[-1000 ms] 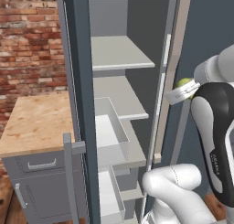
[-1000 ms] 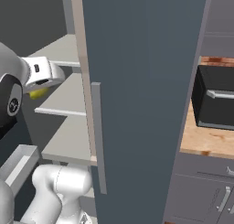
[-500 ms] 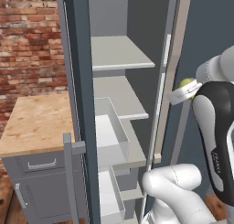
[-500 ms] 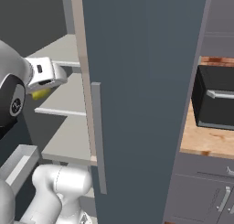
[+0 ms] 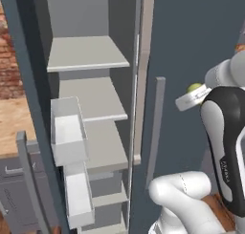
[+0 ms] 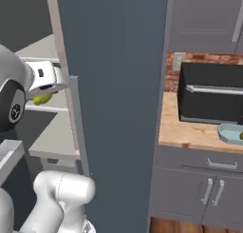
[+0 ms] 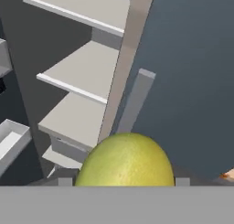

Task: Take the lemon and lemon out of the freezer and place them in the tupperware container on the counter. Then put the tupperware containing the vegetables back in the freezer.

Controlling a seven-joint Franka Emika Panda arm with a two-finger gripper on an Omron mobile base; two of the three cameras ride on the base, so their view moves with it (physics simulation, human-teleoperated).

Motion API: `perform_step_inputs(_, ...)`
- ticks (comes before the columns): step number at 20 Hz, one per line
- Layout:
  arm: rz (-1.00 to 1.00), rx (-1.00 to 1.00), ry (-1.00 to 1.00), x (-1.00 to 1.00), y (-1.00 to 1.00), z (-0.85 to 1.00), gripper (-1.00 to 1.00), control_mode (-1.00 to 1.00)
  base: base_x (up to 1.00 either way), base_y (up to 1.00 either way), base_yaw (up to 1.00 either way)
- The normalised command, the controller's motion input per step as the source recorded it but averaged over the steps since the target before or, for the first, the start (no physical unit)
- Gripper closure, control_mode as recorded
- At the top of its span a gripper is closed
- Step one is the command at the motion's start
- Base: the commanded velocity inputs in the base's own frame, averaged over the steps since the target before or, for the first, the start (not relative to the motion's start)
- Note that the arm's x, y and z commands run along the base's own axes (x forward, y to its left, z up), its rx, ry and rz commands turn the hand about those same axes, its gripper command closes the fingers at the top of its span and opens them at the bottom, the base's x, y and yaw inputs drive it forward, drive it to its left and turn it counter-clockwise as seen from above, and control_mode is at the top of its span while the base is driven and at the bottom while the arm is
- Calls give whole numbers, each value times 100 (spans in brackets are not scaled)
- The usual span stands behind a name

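You see the gripper [image 7: 119, 184] closed around a lemon [image 7: 124, 160], jaws spread by the fruit, held just outside the open freezer [image 5: 86, 61], near its handle [image 5: 154, 128], tupperware container [image 6: 231, 133] far right on the counter [image 6: 190, 130].

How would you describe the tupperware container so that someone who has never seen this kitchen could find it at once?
Start at the tall dark freezer and look right to the wooden counter, where a black microwave stands. The tupperware container sits on the counter in front of the microwave's right end. It is a low, pale blue-grey tray, far smaller than the dark box behind it.
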Motion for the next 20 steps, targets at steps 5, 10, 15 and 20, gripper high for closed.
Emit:
perform_step_inputs(5, 0, 0, 0, 0, 0, 0, 100, 100, 0, -74, -15)
perform_step_inputs(10, 0, 0, 0, 0, 0, 0, 100, 100, 25, -64, -14)
perform_step_inputs(15, 0, 0, 0, 0, 0, 0, 100, 100, 32, -70, -15)
perform_step_inputs(20, 0, 0, 0, 0, 0, 0, 100, 100, 37, -56, -10)
